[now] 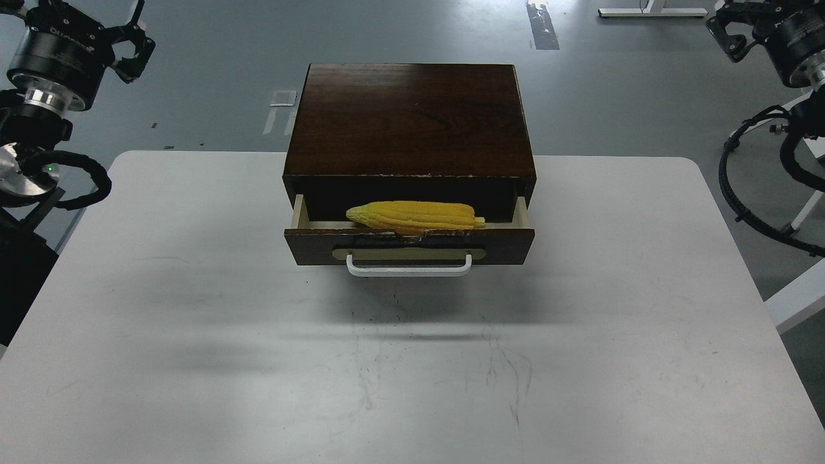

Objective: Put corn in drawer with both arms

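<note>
The yellow corn (416, 217) lies lengthwise in the partly open drawer (410, 245), resting against the top edge of its dark front, stub end to the right. The drawer's white handle (408, 265) faces me. The drawer sits in a dark brown wooden box (410, 119) on the white table (193, 335). My left gripper (134, 35) is raised at the top left, far from the box and holding nothing. My right gripper (727, 24) is raised at the top right, also away from the box. Both claws look small and dark; the left one is wide open, but the fingers of the right one cannot be told apart.
Black cables loop beside both arms at the left edge (77, 187) and the right edge (747, 206). White chair legs (799, 219) stand on the grey floor to the right of the table.
</note>
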Controlling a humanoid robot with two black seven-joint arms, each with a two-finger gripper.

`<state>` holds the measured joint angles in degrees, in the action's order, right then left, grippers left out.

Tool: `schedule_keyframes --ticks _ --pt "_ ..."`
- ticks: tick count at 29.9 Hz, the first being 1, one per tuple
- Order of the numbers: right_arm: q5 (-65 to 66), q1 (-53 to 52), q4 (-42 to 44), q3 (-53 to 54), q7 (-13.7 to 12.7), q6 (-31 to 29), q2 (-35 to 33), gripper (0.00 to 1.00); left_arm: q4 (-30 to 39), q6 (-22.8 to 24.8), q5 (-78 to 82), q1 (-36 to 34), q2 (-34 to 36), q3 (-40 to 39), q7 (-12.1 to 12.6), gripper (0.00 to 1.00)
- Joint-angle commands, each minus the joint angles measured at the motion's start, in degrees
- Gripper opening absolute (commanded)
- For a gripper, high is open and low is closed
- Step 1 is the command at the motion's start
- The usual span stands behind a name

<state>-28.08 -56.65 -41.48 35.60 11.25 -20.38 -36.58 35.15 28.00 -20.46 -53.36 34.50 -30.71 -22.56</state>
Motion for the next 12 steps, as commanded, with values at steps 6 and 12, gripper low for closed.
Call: schedule_keyframes --ticks 6,12 --pt "0.57 3.03 -0.27 -0.18 0.61 -0.80 0.80 1.00 0.01 0.00 -0.55 2.73 -0.66 -3.30 0.24 0.98" --pt "0.75 4.00 -0.36 -0.01 0.70 -1.16 1.34 1.00 -0.08 0.00 -0.46 4.22 -1.02 -3.39 0.33 0.98"
